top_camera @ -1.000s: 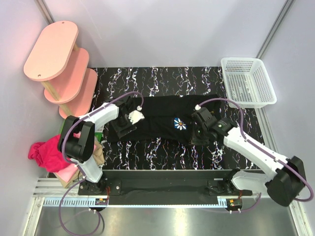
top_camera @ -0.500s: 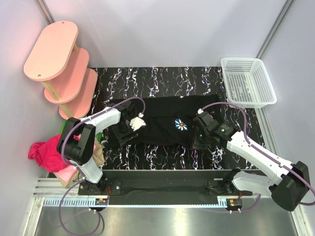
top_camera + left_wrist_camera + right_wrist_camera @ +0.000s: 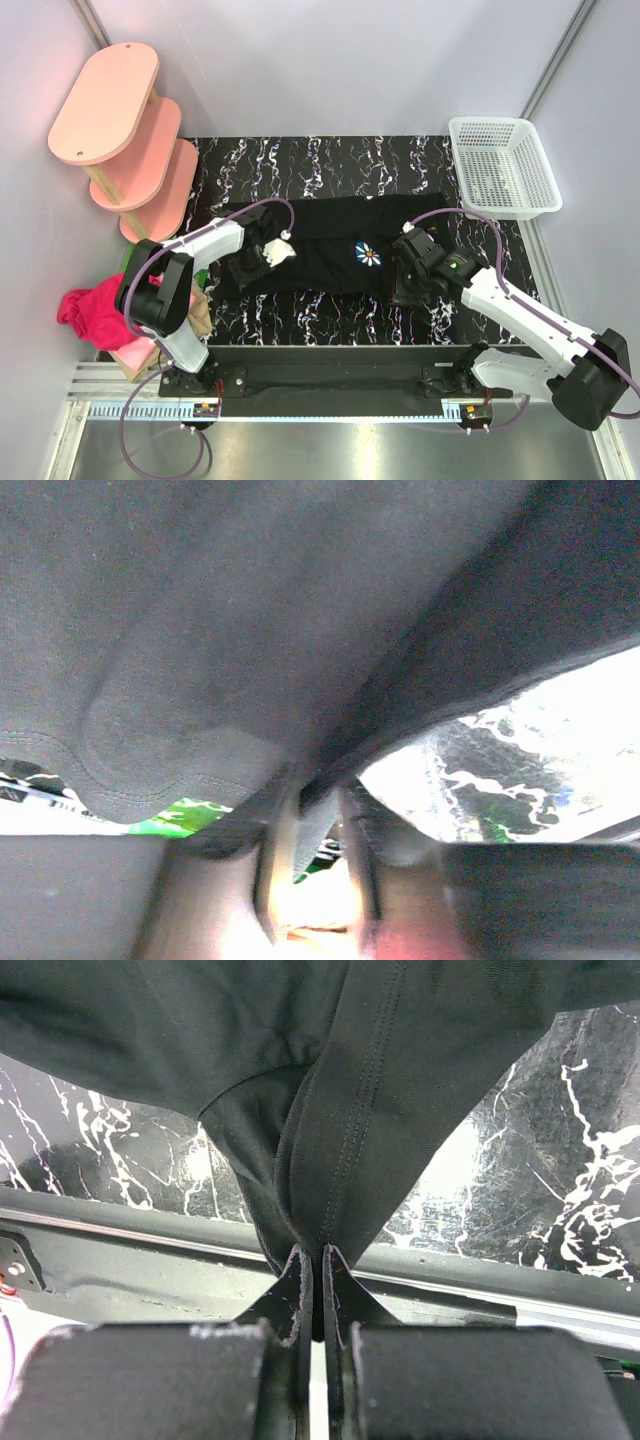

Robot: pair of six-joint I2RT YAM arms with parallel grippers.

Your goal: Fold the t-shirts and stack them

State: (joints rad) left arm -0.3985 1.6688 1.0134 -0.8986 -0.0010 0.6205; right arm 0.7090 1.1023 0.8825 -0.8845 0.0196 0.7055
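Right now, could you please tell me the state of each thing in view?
black tee: spread out, daisy up, near edge pinched at both ends.
left gripper: shut on the black tee.
right gripper: shut on the black tee.
basket: empty, upright.
magenta tee: crumpled, unfolded.

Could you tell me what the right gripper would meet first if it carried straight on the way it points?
The black t-shirt, whose fold the right gripper pinches between its jaws. Behind that cloth the marbled table seems next, though depth is unclear.
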